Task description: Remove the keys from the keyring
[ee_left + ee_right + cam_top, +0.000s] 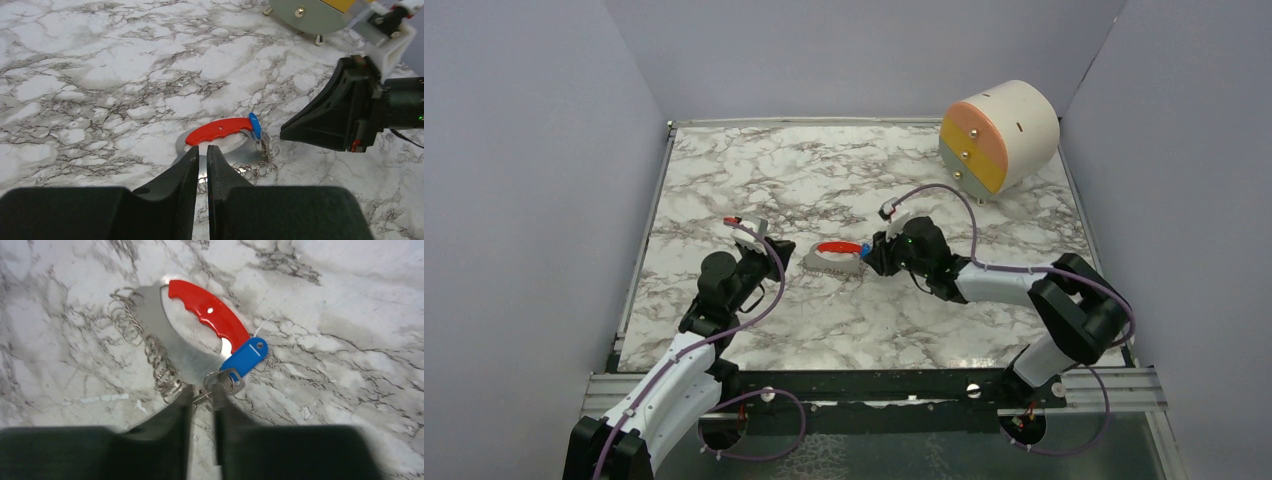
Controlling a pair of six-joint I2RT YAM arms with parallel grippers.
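The red keyring (207, 310) lies near the middle of the tabletop (754, 180), with the silvery rings (160, 365) strung along its metal band and a blue key (245, 356) tag at one end of the red part. The right end effector (202, 397) is almost pressed together, holding nothing, just clear of the blue tag. On the other side, the left end effector (202, 150) is narrowed to a slit, clear of the keyring. A round drawer unit (999, 135) stands well apart at the far right corner.
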